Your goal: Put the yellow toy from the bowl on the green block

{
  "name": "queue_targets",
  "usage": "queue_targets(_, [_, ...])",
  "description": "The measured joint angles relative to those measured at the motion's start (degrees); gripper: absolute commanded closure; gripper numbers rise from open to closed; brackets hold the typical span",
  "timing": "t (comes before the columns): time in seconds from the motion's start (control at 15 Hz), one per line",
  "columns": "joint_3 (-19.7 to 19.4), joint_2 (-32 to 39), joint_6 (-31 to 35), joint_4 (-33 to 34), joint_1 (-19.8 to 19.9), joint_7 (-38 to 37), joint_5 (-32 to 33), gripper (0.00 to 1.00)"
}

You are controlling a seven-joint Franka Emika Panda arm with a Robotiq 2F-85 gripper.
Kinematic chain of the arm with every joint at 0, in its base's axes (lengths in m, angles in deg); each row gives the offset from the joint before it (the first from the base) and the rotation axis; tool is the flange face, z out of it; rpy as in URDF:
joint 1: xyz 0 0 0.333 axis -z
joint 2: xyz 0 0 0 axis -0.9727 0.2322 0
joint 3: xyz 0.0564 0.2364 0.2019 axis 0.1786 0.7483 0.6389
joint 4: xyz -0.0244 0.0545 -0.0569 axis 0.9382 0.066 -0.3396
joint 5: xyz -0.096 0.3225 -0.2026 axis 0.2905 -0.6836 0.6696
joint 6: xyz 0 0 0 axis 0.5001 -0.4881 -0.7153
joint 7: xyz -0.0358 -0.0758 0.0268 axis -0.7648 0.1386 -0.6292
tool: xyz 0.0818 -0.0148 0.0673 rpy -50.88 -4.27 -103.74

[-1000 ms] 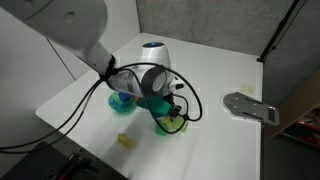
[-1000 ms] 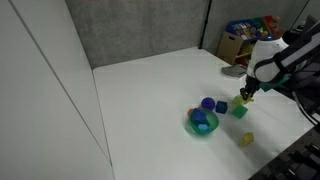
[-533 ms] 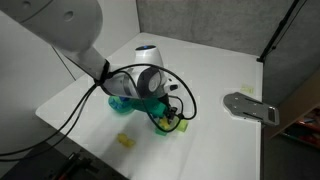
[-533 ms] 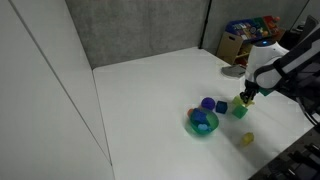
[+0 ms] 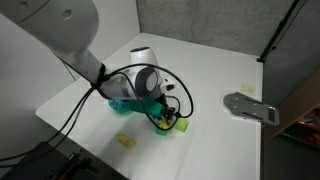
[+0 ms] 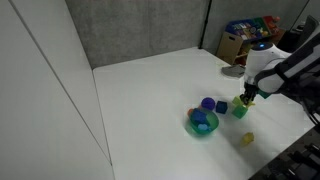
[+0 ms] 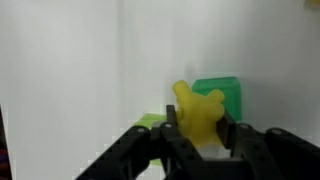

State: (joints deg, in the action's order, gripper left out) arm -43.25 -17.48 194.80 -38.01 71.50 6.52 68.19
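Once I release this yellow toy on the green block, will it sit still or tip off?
Probably tippy: the yellow toy has bumpy points and no visible flat base, so it may rock or roll. The green block looks scarcely wider than the toy, leaving little margin. The toy seems light and fairly stiff, showing no squashing between the jaws.

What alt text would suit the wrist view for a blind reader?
The hand grips a yellow toy low in the picture, with a green block partly hidden behind it on a white table.
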Motion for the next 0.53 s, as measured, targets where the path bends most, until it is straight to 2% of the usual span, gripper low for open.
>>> queue_targets(0.53, [-0.92,0.73,0.29,-0.05,-1.81,-2.01,2.14,0.83])
